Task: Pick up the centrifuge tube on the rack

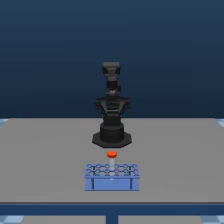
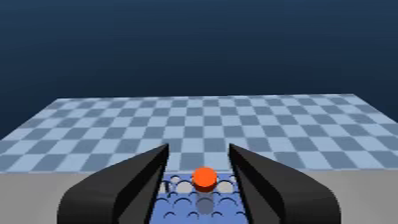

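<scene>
We are looking at a flat, matte grey tabletop sitting in a dim room whose backdrop is a plain deep-blue wall. Beyond the table's edge, in the wrist view, a pale blue-and-white checkered floor is stretching away toward that wall.

The black six-joint robot arm is standing upright on an octagonal base at the middle of the table. At six o'clock from the base, the small light-blue rectangular rack with round holes on top and two dark front posts is resting on the grey surface. The slim pale centrifuge tube with its orange-red round cap is standing upright in the rack, its cap poking above the holes.

In the wrist view, we are seeing the black two-fingered gripper spread open, its fingers flanking the cap on either side without touching it, gripping nothing. In the exterior view the gripper itself is too dark for us to make out.
</scene>
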